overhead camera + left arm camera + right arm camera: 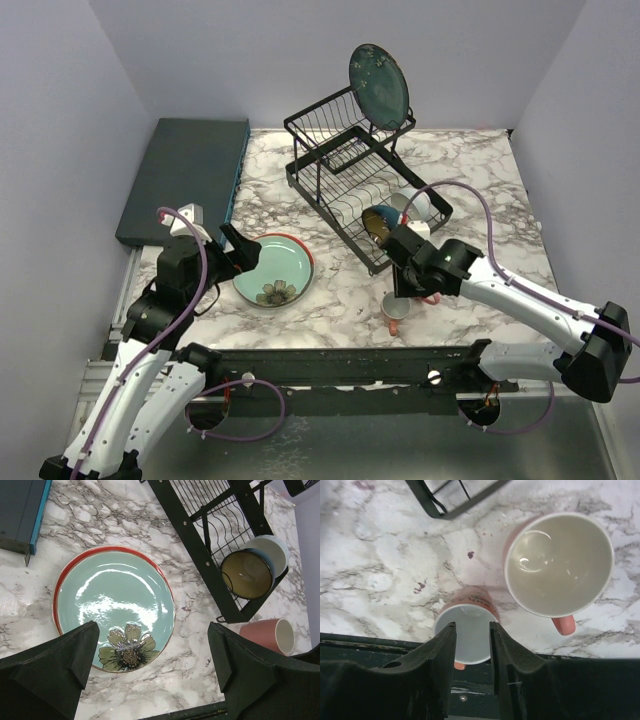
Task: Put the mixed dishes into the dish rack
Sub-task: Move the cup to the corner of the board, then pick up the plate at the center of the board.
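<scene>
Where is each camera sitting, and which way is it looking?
Top external: high behind the robot, facing down at the dish rack, left arm and right arm.
Left wrist: on the left arm, facing down at the red-and-teal plate; its two fingers show.
Right wrist: on the right arm, facing down at a big pink mug and a small mug; its fingers show.
Shared: the rack is in all three; the plate in top and left wrist.
</scene>
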`<state>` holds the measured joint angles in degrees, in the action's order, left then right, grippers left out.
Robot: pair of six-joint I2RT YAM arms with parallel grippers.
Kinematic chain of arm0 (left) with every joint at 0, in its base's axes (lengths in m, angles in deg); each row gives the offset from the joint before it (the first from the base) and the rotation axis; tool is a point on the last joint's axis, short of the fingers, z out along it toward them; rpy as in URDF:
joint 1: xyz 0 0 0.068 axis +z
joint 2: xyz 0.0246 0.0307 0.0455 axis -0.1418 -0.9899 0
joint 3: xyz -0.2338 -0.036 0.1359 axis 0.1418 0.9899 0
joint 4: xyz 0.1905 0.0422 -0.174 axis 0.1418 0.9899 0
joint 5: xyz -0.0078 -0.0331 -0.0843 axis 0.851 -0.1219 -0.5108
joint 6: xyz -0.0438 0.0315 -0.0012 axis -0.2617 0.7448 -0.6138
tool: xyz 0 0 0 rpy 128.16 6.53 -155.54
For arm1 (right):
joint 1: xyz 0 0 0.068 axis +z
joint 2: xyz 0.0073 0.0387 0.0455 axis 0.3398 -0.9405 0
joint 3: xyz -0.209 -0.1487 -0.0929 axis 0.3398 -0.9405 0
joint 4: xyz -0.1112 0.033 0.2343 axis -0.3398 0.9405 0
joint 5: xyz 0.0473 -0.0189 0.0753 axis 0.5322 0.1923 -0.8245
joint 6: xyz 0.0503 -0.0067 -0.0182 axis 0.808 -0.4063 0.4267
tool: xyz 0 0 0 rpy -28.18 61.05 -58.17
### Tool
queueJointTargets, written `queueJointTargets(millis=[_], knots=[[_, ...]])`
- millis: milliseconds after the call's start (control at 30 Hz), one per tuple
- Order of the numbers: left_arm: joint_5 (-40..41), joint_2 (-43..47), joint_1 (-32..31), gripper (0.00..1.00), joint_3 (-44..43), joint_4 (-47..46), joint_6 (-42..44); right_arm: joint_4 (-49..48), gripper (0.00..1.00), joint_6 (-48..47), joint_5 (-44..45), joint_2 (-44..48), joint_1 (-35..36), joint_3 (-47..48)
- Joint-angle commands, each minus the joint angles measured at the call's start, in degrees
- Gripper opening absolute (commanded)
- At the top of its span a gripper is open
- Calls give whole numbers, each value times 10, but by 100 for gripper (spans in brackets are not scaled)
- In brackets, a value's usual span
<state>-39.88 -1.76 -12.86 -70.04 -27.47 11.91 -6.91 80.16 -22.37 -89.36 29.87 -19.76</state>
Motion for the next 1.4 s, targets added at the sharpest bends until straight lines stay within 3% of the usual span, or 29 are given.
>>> queueJointTargets(millis=[0,267,633,1000,1367], knots=[[-3,-23,-1,99,-3,1,-4,-37,39,-51,-3,0,-3,49],[-9,-91,-1,97,-25,41,-53,-121,42,-121,-41,-68,-3,114],[27,-128,-1,73,-18,121,-179,-210,42,-165,-110,-155,-3,142],[71,-138,-1,59,-14,216,-286,-262,41,-173,-163,-197,-3,142],[37,-174,-1,51,48,180,-302,-299,40,-177,-182,-208,-3,124]])
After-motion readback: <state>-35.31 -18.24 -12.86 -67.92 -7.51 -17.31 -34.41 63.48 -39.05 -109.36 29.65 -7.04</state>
